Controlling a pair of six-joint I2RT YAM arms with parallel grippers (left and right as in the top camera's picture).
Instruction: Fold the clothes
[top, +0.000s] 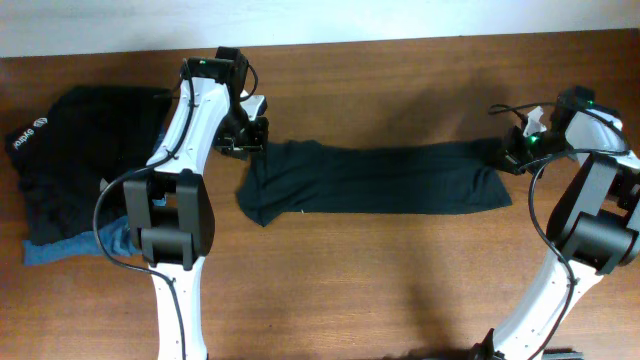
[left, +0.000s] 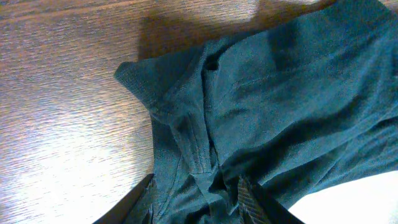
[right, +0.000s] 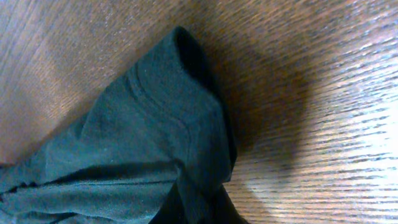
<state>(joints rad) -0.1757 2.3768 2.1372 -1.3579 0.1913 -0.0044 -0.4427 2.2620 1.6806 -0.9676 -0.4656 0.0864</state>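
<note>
A long black T-shirt (top: 380, 180) lies folded into a band across the middle of the wooden table, between both arms. My left gripper (top: 248, 140) is at its left end, part open above the fabric. The left wrist view shows that cloth (left: 280, 93) lying below the parted fingers (left: 247, 194) of the left gripper (left: 196, 190). My right gripper (top: 512, 155) is at the band's right end. In the right wrist view the right gripper (right: 199, 210) is shut on a hemmed edge of the shirt (right: 155, 118).
More clothes lie piled (top: 80, 150) at the table's left edge: black garments, one with white lettering (top: 30, 133), over a blue denim piece (top: 60, 250). Bare wood (top: 400, 280) stretches in front of the shirt. The arms' bases stand at the near edge.
</note>
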